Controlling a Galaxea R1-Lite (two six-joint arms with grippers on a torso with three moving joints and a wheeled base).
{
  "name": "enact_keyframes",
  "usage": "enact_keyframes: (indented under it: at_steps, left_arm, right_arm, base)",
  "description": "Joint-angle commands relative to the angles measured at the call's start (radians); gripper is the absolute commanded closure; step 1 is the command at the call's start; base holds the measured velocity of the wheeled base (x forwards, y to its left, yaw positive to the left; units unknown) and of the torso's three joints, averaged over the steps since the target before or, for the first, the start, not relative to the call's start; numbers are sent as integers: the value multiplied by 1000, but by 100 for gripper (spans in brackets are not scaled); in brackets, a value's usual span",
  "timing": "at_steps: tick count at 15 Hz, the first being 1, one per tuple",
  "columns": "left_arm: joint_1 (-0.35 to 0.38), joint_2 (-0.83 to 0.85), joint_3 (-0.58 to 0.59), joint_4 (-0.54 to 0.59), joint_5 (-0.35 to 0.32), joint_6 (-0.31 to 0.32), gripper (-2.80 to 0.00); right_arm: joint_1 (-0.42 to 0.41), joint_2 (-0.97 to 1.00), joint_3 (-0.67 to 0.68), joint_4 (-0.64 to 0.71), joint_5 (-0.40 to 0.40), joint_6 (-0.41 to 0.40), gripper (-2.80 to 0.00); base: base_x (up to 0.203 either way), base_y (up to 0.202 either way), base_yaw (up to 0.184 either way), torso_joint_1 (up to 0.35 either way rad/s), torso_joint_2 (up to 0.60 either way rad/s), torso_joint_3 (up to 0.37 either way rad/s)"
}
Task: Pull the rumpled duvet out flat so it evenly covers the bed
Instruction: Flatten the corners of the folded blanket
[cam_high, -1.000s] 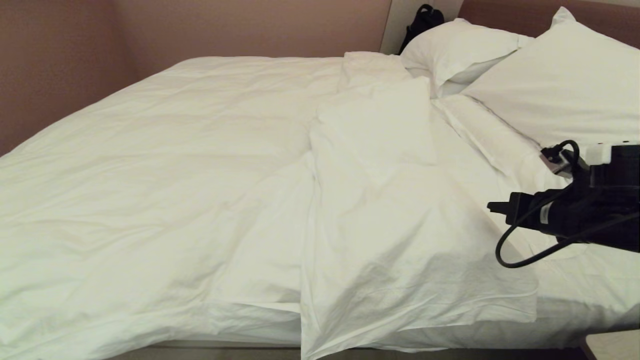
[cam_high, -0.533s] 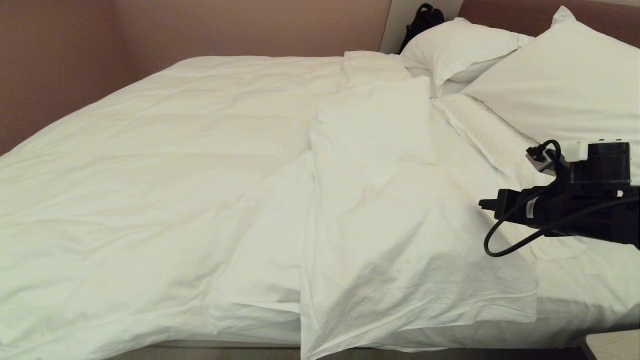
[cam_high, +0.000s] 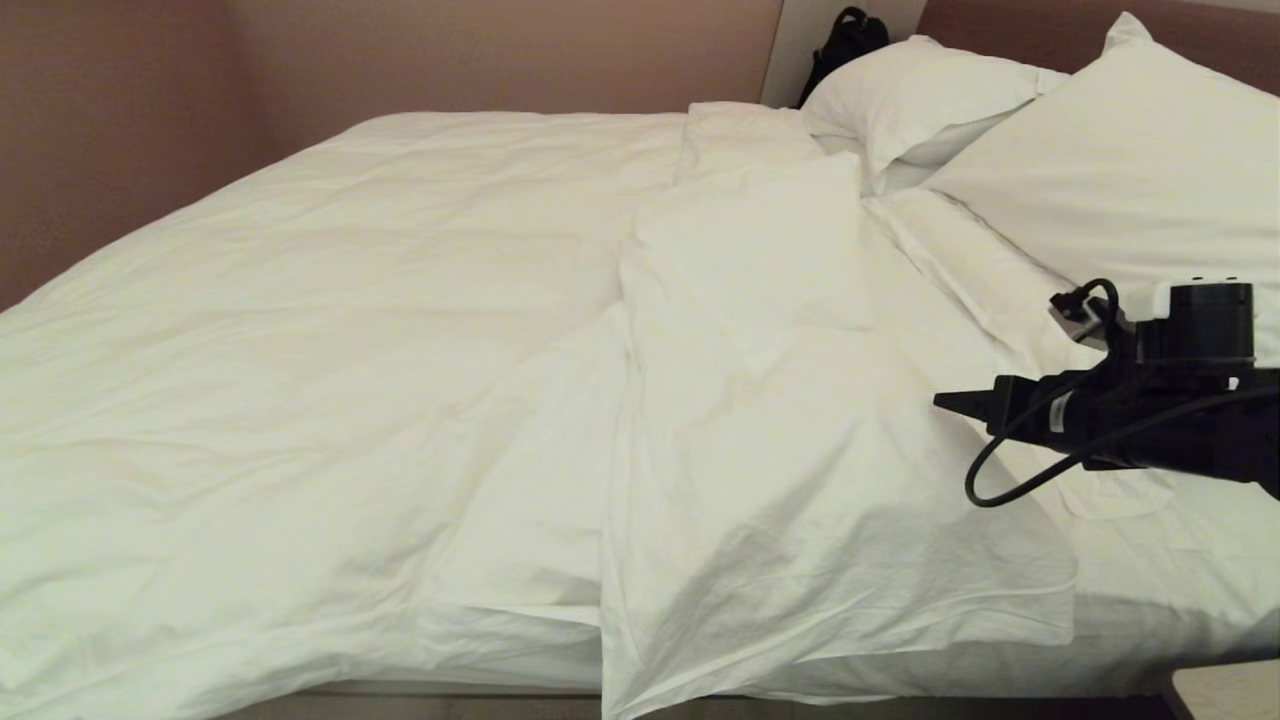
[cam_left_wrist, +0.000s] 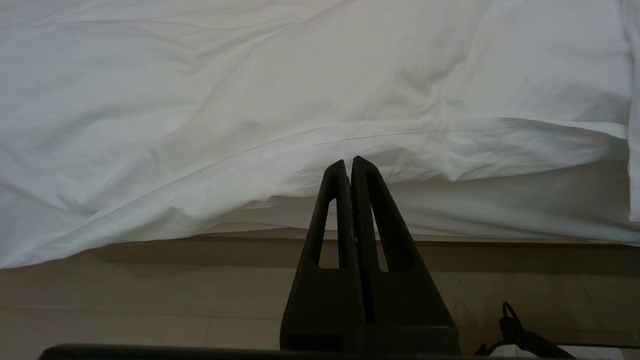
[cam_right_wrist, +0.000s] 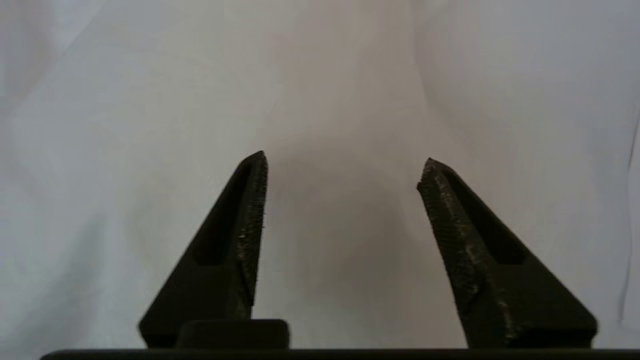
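Right pincer (cam_high: 945, 402) hovers above the folded-back duvet (cam_high: 400, 330) on the bed (cam_high: 1150, 600), its tips apart and empty in the right wrist view. Only the left wrist view shows the left pincer (cam_left_wrist: 348, 165), tips together, beside the bed's edge above the floor (cam_left_wrist: 125, 300).

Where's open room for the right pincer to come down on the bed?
Open: the broad flat duvet stretch between the wall and the folded-back flap. Crowded: the head end, where two pillows meet the flap. The right pincer, open, hovers over white bedding beside them.
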Motion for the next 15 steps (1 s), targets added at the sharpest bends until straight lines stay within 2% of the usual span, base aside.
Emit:
enact_keyframes:
  at_steps: [1,3,5,8,11,15]
  left_arm:
    - [0,0,0,0,0,0,0]
    - [0,0,0,0,0,0,0]
    - [0,0,0,0,0,0,0]
    - [0,0,0,0,0,0,0]
    - [0,0,0,0,0,0,0]
    - [0,0,0,0,0,0,0]
  right_arm:
    - [-27,-4,10,-3,129,2,-280]
    - [-68,2,21,-17,220,2,-280]
    - [-157,19,33,-67,408,7,-280]
    - [-236,66,37,-87,615,23,-280]
    - [-245,108,35,-90,701,24,-280]
    - [-245,127,38,-89,755,24,-280]
  base:
    - [0,0,0,0,0,0]
    - [0,0,0,0,0,0]
    - [0,0,0,0,0,0]
    - [0,0,0,0,0,0]
    - [0,0,0,0,0,0]
    - [0,0,0,0,0,0]
